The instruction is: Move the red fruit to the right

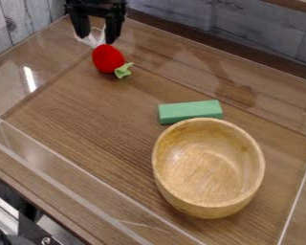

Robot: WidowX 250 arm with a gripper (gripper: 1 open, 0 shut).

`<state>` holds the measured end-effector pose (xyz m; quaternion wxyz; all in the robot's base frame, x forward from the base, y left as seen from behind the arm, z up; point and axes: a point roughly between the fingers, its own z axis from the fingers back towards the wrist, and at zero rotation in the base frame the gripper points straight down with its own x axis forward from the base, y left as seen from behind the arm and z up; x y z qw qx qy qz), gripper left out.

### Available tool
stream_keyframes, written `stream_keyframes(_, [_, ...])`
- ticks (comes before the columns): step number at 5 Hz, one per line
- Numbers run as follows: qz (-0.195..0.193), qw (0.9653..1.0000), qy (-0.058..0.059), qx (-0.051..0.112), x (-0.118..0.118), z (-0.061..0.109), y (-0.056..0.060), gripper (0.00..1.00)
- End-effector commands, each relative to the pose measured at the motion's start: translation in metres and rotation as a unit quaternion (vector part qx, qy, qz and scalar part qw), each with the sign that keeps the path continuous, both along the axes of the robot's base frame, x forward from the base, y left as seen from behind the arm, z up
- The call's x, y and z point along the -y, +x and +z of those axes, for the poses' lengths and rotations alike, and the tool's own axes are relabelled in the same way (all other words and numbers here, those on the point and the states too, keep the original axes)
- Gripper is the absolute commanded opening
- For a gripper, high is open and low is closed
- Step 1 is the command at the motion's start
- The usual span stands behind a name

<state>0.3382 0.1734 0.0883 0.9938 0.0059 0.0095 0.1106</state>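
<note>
The red fruit (108,58) lies on the wooden table at the upper left, small and matte, its green leafy end (123,71) pointing to the lower right. My black gripper (97,35) hangs directly above and just behind the fruit, pointing down. Its two fingers stand apart, open, with nothing between them. The fingertips reach down to about the top of the fruit; I cannot tell whether they touch it.
A flat green block (191,111) lies mid-table to the right of the fruit. A large wooden bowl (208,168) sits in front of it at the lower right. Clear plastic walls (22,144) ring the table.
</note>
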Motion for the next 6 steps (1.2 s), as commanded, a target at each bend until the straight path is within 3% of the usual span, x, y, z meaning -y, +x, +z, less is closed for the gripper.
stream_keyframes(1, [0.013, 0.9991, 0.017, 0.036, -0.005, 0.021, 0.014, 1.00])
stream_keyframes(2, [0.019, 0.9989, 0.017, 0.040, 0.001, 0.022, 0.022, 1.00])
stream_keyframes(3, [0.021, 0.9987, 0.019, 0.042, -0.008, 0.014, 0.026, 1.00])
stream_keyframes(4, [0.022, 0.9985, 0.019, 0.045, -0.017, 0.010, 0.028, 1.00])
stream_keyframes(6, [0.052, 0.9972, 0.023, 0.050, -0.022, 0.018, 0.026, 1.00])
